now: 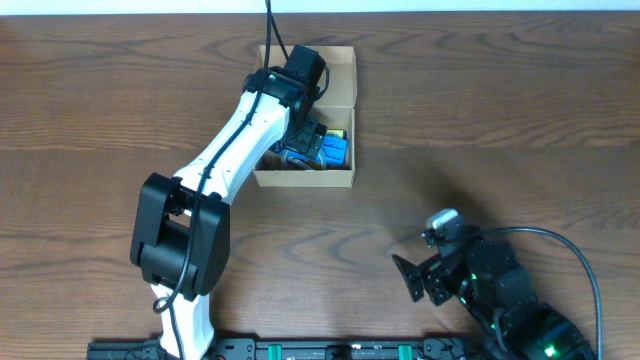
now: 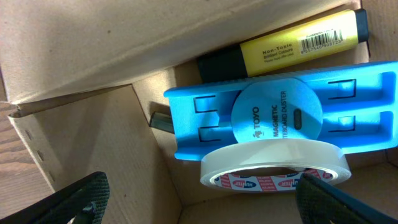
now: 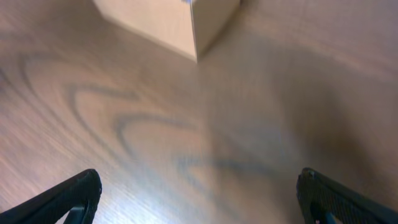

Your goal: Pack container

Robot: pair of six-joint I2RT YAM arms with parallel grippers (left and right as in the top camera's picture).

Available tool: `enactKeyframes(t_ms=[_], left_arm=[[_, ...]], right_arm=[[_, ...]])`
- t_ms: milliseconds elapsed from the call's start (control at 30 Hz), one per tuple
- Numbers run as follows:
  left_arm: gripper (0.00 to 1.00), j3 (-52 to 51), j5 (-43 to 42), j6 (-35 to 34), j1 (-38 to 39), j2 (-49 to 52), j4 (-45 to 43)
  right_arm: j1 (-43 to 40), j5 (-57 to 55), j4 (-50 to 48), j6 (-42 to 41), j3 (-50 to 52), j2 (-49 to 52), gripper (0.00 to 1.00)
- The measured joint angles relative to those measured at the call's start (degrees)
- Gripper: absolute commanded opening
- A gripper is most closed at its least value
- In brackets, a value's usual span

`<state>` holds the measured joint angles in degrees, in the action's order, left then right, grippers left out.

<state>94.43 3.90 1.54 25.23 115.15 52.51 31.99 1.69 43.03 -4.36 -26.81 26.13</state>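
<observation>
Cardboard box (image 1: 305, 180) is being hovered over by the left gripper (image 2: 205, 202), spread wide and empty, directly above the tape (image 2: 273, 163) packed inside.

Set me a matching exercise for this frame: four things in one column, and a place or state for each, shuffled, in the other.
1. yellow highlighter pen
2. blue plastic magnetic duster
3. roll of clear tape
4. right gripper

A. open, over bare wooden table
B. in the tan cardboard box, between the other two items
C. barcode label showing
D. overlaps the duster's edge

Pairs: 1-C, 2-B, 3-D, 4-A
</observation>
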Motion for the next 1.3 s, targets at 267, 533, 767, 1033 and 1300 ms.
enactKeyframes(t_ms=[267,533,767,1033,1300], left_arm=[[0.96,0.13,0.11,-0.02,0.00,-0.02,0.00],[0.96,1.95,0.20,-0.04,0.00,-0.15,0.68],[0.96,2.80,0.22,-0.24,0.00,-0.50,1.14],[0.96,2.80,0.24,-1.16,0.00,-0.50,1.18],[0.96,2.80,0.42,-2.38,0.00,-0.61,1.22]], right_arm=[[0.00,-0.48,9.33,-0.02,0.00,0.00,0.99],[0.00,-3.43,10.64,-0.02,0.00,0.00,0.99],[0.00,-9.05,10.45,0.04,0.00,0.00,0.99],[0.00,-10.97,-5.03,0.70,0.04,0.00,0.99],[0.00,-10.73,-13.09,0.72,0.04,0.00,0.99]])
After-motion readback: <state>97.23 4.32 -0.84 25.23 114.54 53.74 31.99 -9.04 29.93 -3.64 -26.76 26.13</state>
